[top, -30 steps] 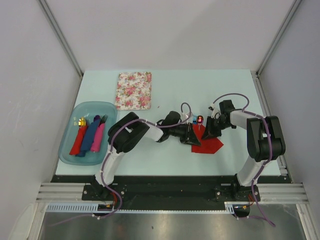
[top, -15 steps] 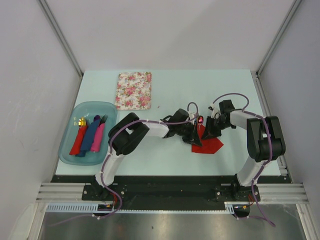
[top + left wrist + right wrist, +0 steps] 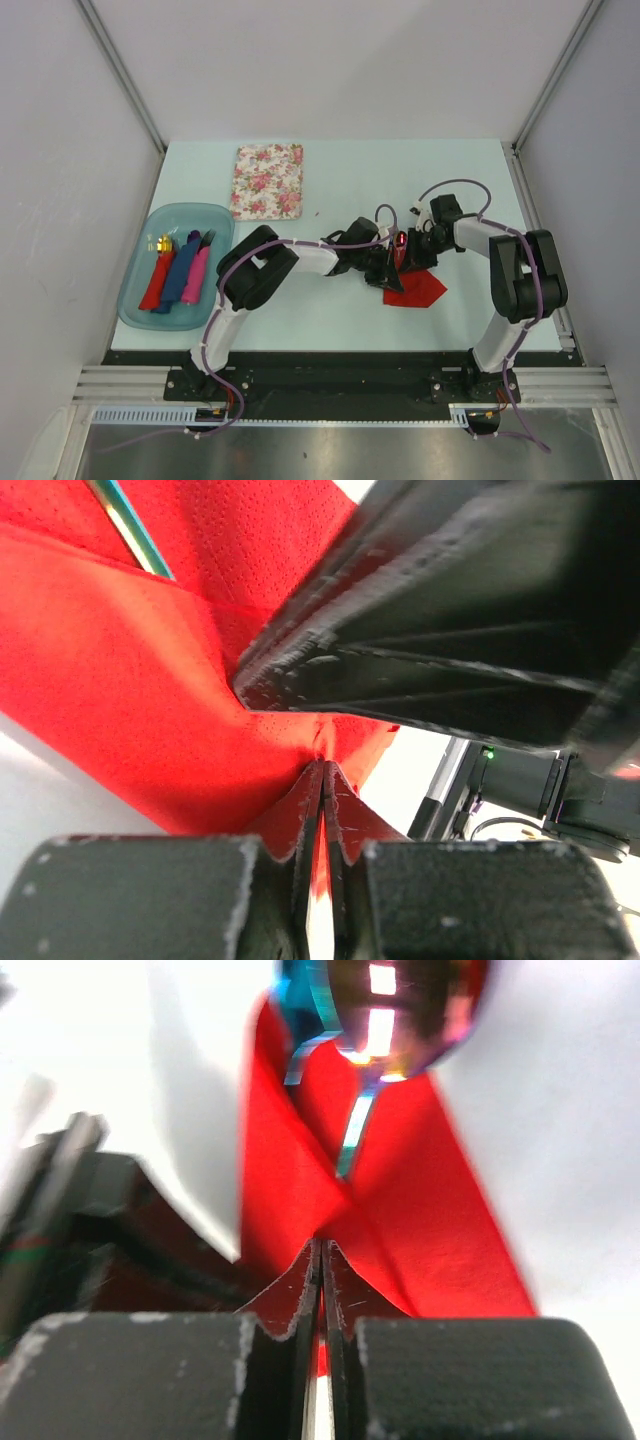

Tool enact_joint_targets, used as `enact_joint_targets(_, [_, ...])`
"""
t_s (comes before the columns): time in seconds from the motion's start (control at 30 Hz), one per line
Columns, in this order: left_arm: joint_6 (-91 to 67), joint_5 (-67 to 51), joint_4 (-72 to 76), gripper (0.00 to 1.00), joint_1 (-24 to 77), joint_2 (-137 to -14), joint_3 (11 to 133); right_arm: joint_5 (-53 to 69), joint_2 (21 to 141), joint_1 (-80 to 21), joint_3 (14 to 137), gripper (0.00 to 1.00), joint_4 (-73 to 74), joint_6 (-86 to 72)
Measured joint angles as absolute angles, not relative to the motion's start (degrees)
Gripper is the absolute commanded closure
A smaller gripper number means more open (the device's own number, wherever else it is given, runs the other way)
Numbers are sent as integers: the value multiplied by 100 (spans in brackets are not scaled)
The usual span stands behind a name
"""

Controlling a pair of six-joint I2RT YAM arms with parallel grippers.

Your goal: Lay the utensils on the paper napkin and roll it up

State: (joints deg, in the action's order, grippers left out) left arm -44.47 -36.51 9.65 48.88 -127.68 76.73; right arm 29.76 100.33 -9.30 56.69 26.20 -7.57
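The left gripper [image 3: 322, 780] is clenched on a raised fold of the red paper napkin [image 3: 150, 700], and the right gripper [image 3: 320, 1255] pinches another fold. Just beyond, the spoon [image 3: 400, 1000] and blue fork [image 3: 298, 1000] poke from the napkin's top, right of centre in the overhead view.

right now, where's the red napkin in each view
top external: red napkin right of centre, just below the spoon head.
left wrist: fills left and middle, a fold pinched in the left gripper.
right wrist: red band down the middle, from spoon head to right gripper.
shared landmark: spoon head, absent from the left wrist view.
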Motion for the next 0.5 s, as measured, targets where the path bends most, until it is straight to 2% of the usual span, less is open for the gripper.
enact_joint_targets(0.23, [-4442,-3656,967,91,4890,-12768,7675,2893,10182,-921,5671,97,2615,-838])
enact_joint_targets(0.5, [-4305,-3601,910,86,4945,-12704,7671,2834,10184,-930,5673,99,2617,-884])
